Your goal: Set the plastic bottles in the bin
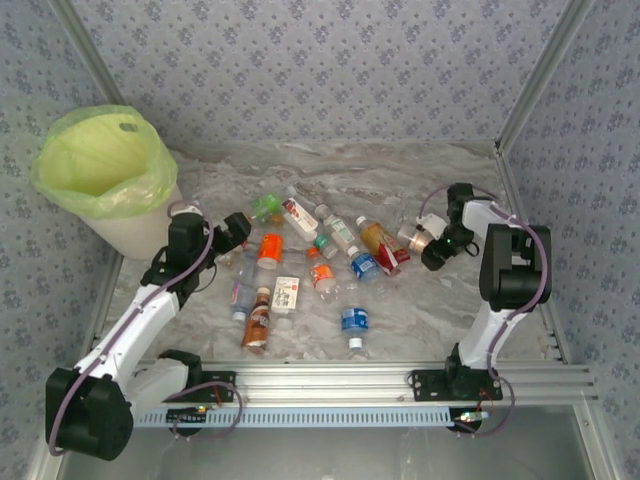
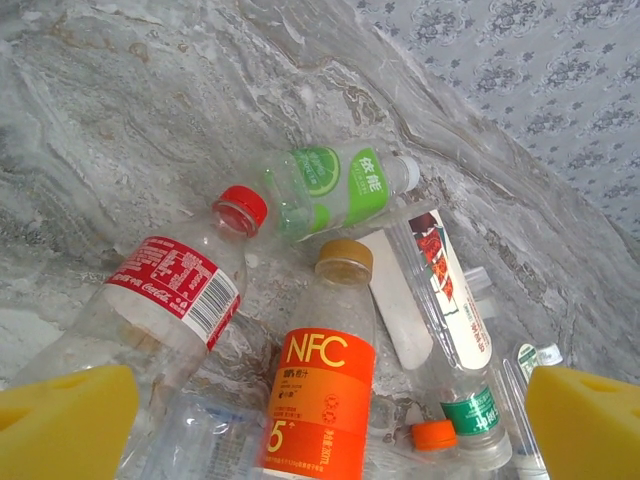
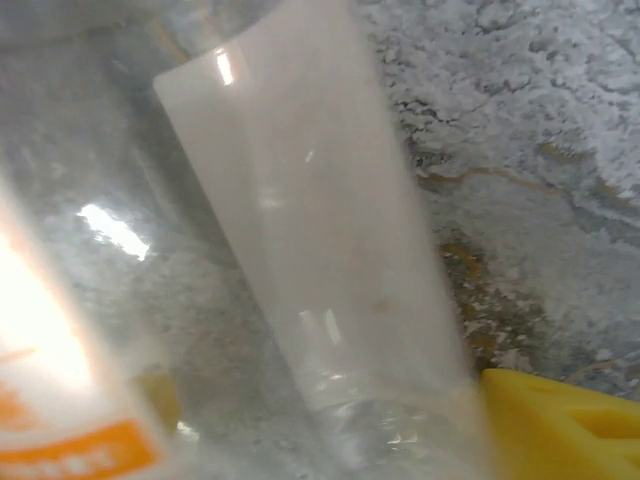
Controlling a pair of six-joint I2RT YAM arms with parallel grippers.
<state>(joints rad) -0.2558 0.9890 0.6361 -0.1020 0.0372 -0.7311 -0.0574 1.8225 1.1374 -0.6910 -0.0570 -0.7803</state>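
The bin (image 1: 132, 236), white with a yellow-green bag, stands at the far left. Several plastic bottles lie mid-table, among them an orange NFC bottle (image 1: 270, 247), a green-label bottle (image 1: 266, 207) and a blue-label bottle (image 1: 354, 320). My left gripper (image 1: 235, 232) hovers open over the pile. In its wrist view the NFC bottle (image 2: 325, 400) lies between the yellow pads (image 2: 70, 425), below the left gripper (image 2: 328, 428), with a red-label bottle (image 2: 170, 290) beside it. My right gripper (image 1: 437, 245) is closing round a clear bottle (image 1: 418, 236). That clear bottle (image 3: 330, 250) spans the right gripper (image 3: 355, 420), touching one pad (image 3: 560, 420).
Patterned walls with metal posts (image 1: 530, 90) enclose the marble table (image 1: 420, 310). A metal rail (image 1: 330, 380) runs along the near edge. An orange-label bottle (image 3: 40, 330) lies close on the left of the right wrist view.
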